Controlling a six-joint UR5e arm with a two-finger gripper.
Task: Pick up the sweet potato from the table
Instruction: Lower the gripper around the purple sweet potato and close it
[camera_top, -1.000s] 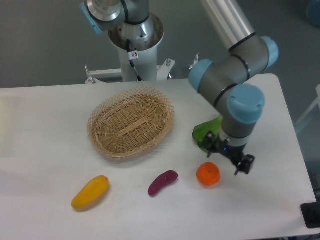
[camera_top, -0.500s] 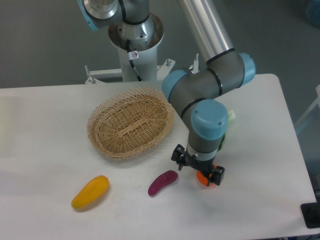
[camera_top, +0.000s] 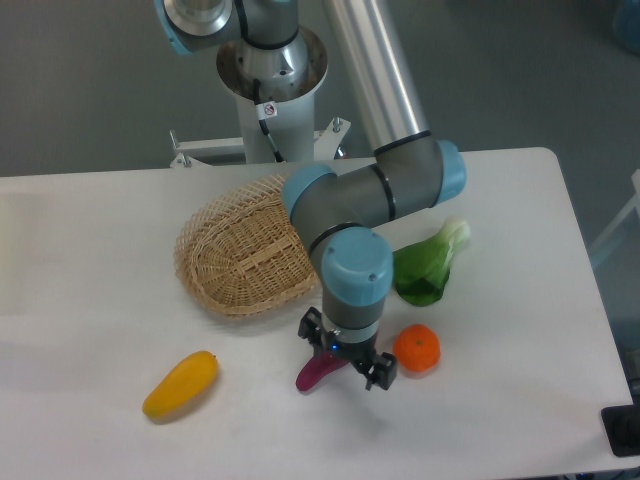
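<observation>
Sweet potato (camera_top: 313, 374) lies on the bench (camera_top: 520, 420) near the front edge, between mango-shaped fruit (camera_top: 180, 384) and orange (camera_top: 417, 349) — partly hidden under the tool (camera_top: 346, 361). Tool right over it, fingers spread, one each side; contact unclear. Wicker basket (camera_top: 240, 262) behind — green leafy vegetable (camera_top: 428, 268) toward the right edge.

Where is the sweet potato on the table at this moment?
The sweet potato lies near the table's front edge, between the yellow fruit and the orange, partly hidden under the gripper.
</observation>
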